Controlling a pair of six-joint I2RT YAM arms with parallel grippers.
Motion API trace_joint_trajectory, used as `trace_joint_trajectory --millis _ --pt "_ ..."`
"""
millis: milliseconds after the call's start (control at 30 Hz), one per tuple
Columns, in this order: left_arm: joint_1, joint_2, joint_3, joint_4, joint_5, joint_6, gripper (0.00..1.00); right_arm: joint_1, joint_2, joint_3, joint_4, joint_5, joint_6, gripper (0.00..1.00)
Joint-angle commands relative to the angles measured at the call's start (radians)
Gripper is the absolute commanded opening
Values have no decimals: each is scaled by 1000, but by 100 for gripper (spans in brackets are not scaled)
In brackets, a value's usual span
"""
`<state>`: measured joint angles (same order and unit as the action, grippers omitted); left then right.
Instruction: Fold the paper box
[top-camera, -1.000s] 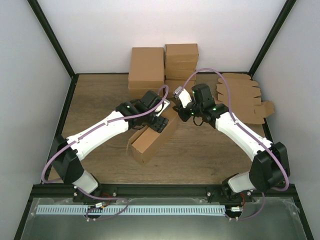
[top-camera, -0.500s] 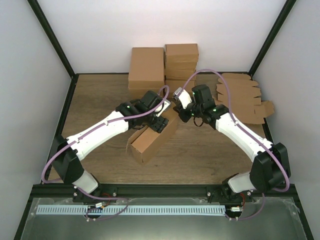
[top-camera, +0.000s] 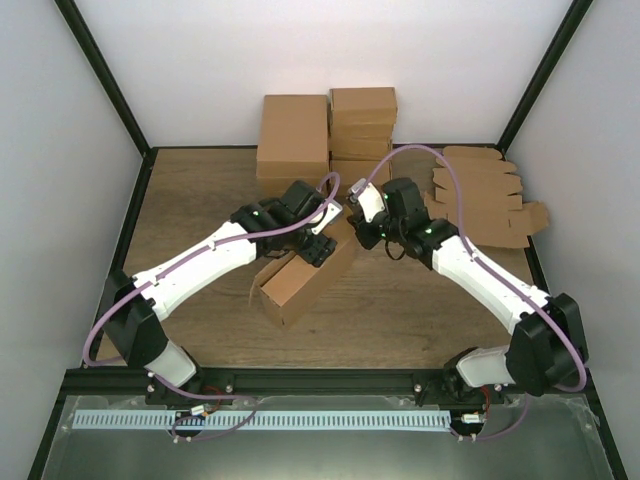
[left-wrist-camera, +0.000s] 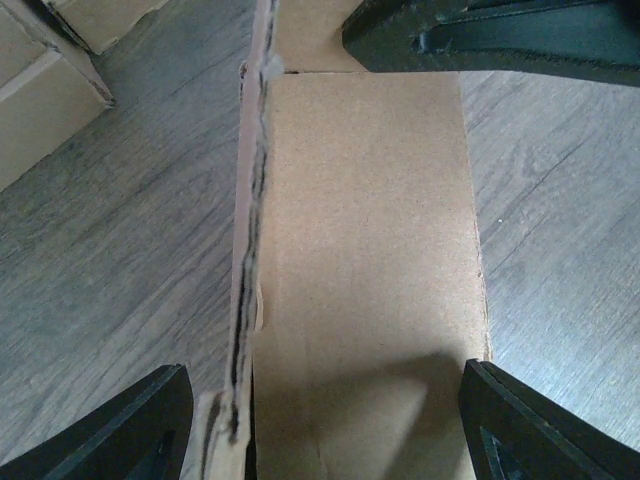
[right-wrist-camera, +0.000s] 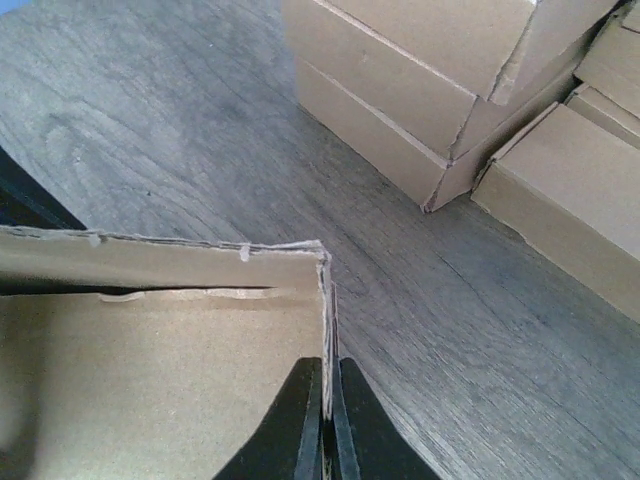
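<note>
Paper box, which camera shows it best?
Top external: nearly the whole paper box shows, lying diagonally on the table. Left wrist shows just one panel and a raw edge between the spread fingers of the left hand. Right wrist shows only a corner wall pinched in the shut right hand.

The right arm (top-camera: 470, 270) now reaches about as far left as a second ago, its wrist only slightly nearer the front, over the far end of the paper box (top-camera: 300, 280). Its elbow by the table's right edge sits lower and a little further out. The purple cable (top-camera: 440, 165) looping over this arm lies flatter and lower than before. The right gripper (right-wrist-camera: 325, 400), pinched on the box's wall edge, has stayed nearly in place, and the near end of the box has shifted a touch to the left
</note>
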<state>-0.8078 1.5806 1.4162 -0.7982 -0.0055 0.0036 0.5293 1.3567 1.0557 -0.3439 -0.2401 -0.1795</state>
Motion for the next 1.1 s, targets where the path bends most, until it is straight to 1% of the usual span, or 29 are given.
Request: trace_joint_trajectory --millis 0,100,267,300,333,400,500,600,667,767,833,933,1067 --pt "13 3 -22 -13 27 43 76 46 -25 -75 -16 23 84 1" --pt "20 6 -19 -15 25 48 76 46 -36 -112 16 10 99 1" --pt "24 -8 -3 -12 44 43 76 46 -41 -120 29 2 101 1" --pt "25 -11 3 -12 46 37 78 46 -41 -119 27 -2 103 1" --pt "25 -17 9 -13 49 31 82 46 -44 -117 29 -6 107 1" --pt "25 -33 19 -10 52 13 92 47 -50 -114 28 -9 119 1" --pt "24 -79 33 10 31 -26 100 46 -58 -115 36 45 156 1" --pt "25 -143 46 30 -35 -84 100 46 -56 -111 43 128 219 1" --pt "25 -184 54 25 -102 -132 100 46 -50 -97 31 149 256 1" --pt "29 -249 51 -12 -223 -200 100 45 -55 -87 14 205 323 1" --pt "50 -297 37 -47 -272 -234 100 46 -67 -91 8 239 341 1" --pt "119 -370 -12 -86 -281 -263 100 46 -80 -92 -2 297 344 1" --pt "204 -465 -107 -80 -251 -277 100 46 -98 -77 -22 334 329 1"
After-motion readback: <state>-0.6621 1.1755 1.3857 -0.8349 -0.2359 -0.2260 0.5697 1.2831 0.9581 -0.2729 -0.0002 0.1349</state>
